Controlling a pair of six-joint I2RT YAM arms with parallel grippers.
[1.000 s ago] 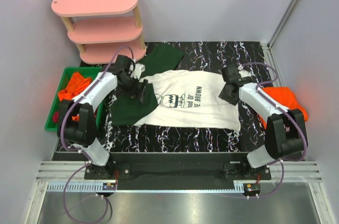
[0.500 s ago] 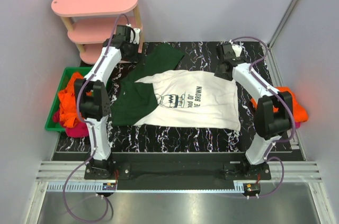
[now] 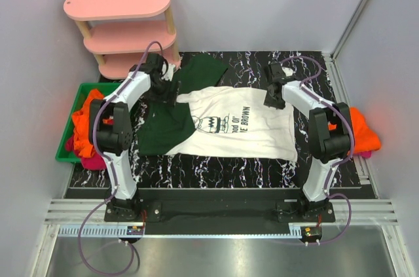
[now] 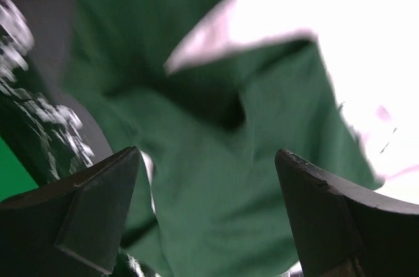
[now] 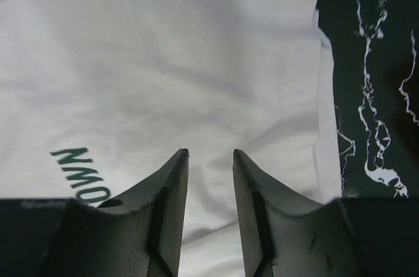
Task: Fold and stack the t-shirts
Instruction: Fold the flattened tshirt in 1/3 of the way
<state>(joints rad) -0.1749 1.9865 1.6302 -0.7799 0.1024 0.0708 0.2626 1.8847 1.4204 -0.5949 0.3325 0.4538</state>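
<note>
White t-shirt (image 3: 236, 126) lies flat mid black marbled table (image 3: 216, 167), long axis left-right, collar and green sleeves left, hem right. Over the far sleeve, left gripper (image 4: 206, 159) wide open, empty. Over the far hem corner, right gripper (image 5: 209, 154) narrowly parted, empty. Pink shelf (image 3: 121, 25) at back, grey walls.

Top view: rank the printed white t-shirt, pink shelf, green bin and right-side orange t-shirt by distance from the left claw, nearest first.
1. White t-shirt: right below the left claw, at its green sleeve.
2. Pink shelf: just behind, far-left corner.
3. Green bin: at the left edge.
4. Orange t-shirt: far right edge.
</note>
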